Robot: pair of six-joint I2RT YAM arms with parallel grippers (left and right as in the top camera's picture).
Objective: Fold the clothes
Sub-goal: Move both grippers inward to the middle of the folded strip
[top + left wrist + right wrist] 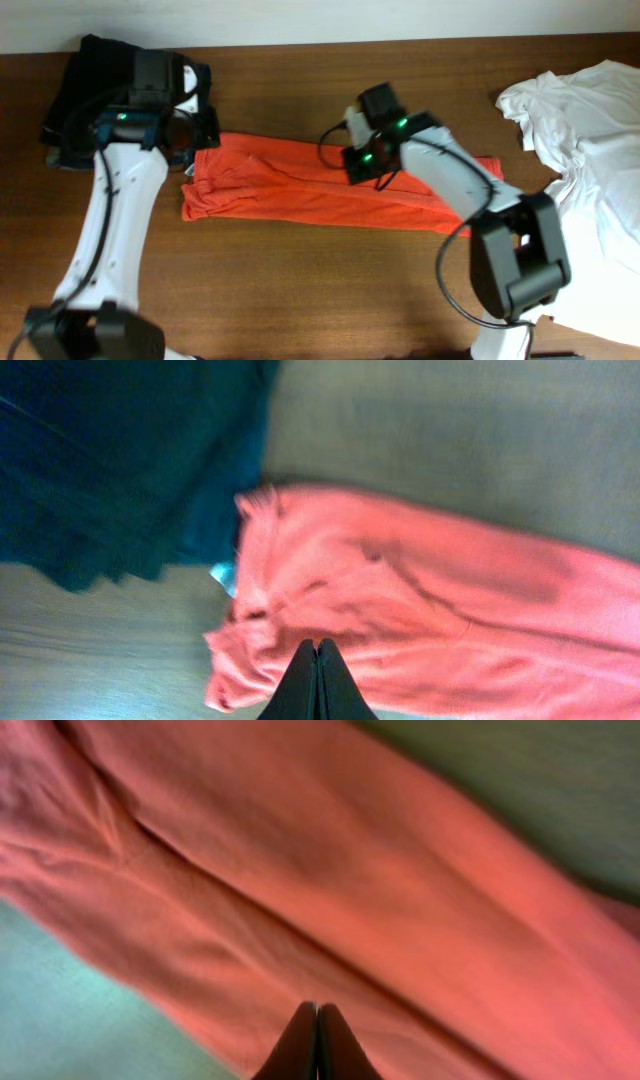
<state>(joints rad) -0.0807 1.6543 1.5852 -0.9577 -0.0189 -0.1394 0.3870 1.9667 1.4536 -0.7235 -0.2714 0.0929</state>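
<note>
The orange-red T-shirt (pixel 290 185) lies on the table folded into a long band running left to right. No lettering shows on it. My left gripper (pixel 190 140) hovers over the band's bunched left end (pixel 250 650), its fingers (pixel 317 647) pressed shut with no cloth between them. My right gripper (pixel 365 165) is above the middle of the band (pixel 350 870), also shut (pixel 317 1008) and empty. A plain white T-shirt (pixel 590 130) lies crumpled at the right edge of the table.
A pile of dark clothes (pixel 85 80) sits at the back left, touching the orange shirt's left end (pixel 110 470). The brown wooden table (pixel 300 290) shows bare in front of the shirt. The right arm's base (pixel 435 359) stands at the table's front edge.
</note>
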